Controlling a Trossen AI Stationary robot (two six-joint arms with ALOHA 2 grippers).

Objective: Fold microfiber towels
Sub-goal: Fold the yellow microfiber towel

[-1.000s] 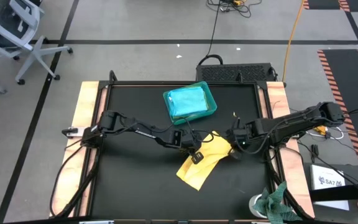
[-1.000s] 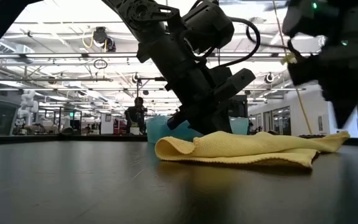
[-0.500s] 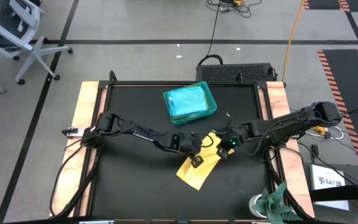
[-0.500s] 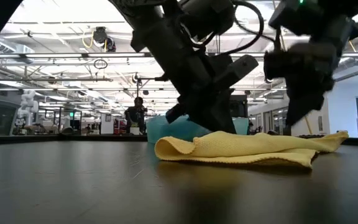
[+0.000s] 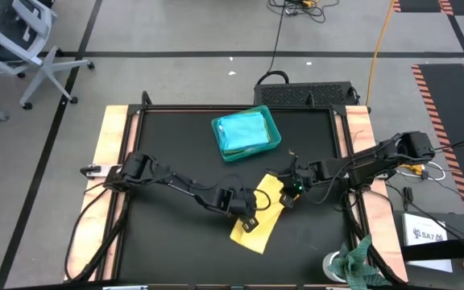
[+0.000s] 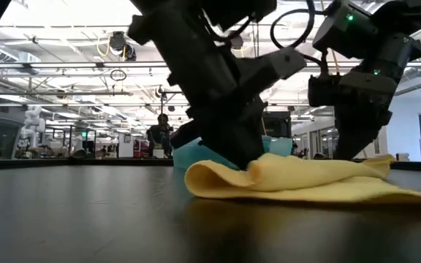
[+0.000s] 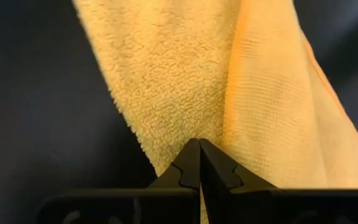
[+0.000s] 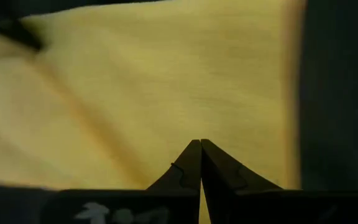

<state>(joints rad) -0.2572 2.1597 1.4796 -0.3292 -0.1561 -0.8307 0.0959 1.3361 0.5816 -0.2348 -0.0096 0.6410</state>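
High view: we list one yellow towel (image 5: 258, 217) lying mid-table, near of the teal tray (image 5: 248, 133), left gripper (image 5: 248, 219) and right gripper (image 5: 290, 192) both shut and empty, tips on or just over it; we judge the fold needs both corners carried level together.

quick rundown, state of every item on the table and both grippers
yellow towel: partly folded, lying on the table, under both grippers' closed fingertips
turquoise towel: folded, lying in the tray
tray: upright at the table's far side, holding the turquoise towel
left gripper: fingers shut and empty, tips at the top of the yellow towel
right gripper: fingers shut and empty, tips at the top of the yellow towel
mottled rag: bunched at the table's near right corner
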